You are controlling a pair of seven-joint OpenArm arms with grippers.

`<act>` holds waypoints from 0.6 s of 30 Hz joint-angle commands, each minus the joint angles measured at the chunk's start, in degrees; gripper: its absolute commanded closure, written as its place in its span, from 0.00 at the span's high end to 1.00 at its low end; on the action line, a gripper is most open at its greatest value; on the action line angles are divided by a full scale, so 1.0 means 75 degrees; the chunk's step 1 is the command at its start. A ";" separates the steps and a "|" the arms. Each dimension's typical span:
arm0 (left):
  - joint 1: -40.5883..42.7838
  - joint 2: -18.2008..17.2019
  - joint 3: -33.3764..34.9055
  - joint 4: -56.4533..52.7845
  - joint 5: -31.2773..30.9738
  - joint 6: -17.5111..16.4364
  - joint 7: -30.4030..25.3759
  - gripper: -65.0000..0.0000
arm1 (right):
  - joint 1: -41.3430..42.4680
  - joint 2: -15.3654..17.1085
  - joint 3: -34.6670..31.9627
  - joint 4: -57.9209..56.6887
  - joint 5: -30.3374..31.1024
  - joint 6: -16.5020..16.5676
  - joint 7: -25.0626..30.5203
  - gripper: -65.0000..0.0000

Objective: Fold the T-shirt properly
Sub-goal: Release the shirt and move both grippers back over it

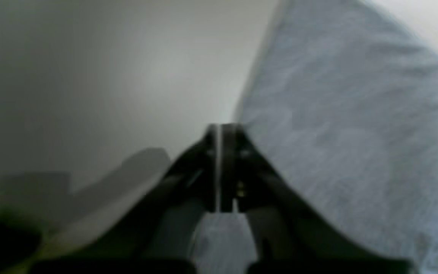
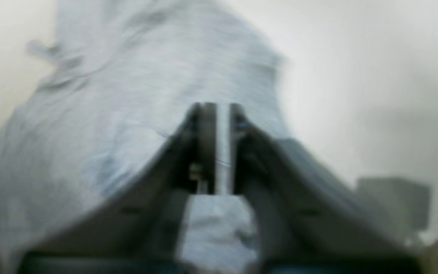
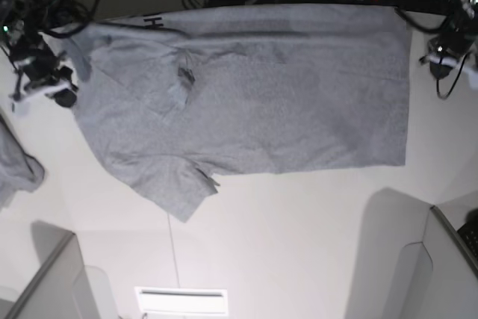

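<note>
**Flatten the shirt before you make the first fold**

The T-shirt [image 3: 254, 102] lies spread across the far half of the white table [image 3: 299, 237], hem toward the left arm's side, collar and sleeves toward the right arm's side. It isn't flat yet: 1 sleeve [image 3: 175, 188] juts toward you with a curled corner, and a small pucker sits near the chest. You'd do well to smooth both first, then pinch 2 matching points on 1 long edge so the fold lands square.

Your left gripper [image 1: 219, 127] has its jaws pressed together just off the shirt's edge, over bare table; I judge it holds nothing. Your right gripper [image 2: 219, 106] is also closed, over grey cloth; it pinches none.

Dark lettering peeks out at the far collar-side edge, too partial to read. No brand or label shows.
</note>
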 commanded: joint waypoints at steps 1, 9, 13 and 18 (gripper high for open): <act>-0.0156 -0.0137 0.0195 0.0064 0.0146 -0.0031 -0.0105 0.00 | 0.0215 0.0153 -0.0037 -0.0058 0.0009 -0.0011 0.0124 0.00; -0.1375 -0.0113 0.1672 -0.1366 0.2291 -0.0031 -0.0246 0.00 | 0.1446 0.0634 -0.1103 -0.2109 -0.0354 -0.0011 0.0206 0.00; -0.1445 -0.0125 0.1789 -0.2457 0.2338 -0.0031 -0.1101 0.00 | 0.1680 0.0680 -0.2053 -0.2496 -0.1362 -0.0011 0.0699 0.00; -0.1586 -0.0219 0.2376 -0.3453 0.2338 -0.0019 -0.1687 0.00 | 0.2196 0.0622 -0.2369 -0.3504 -0.2159 -0.0011 0.0980 0.00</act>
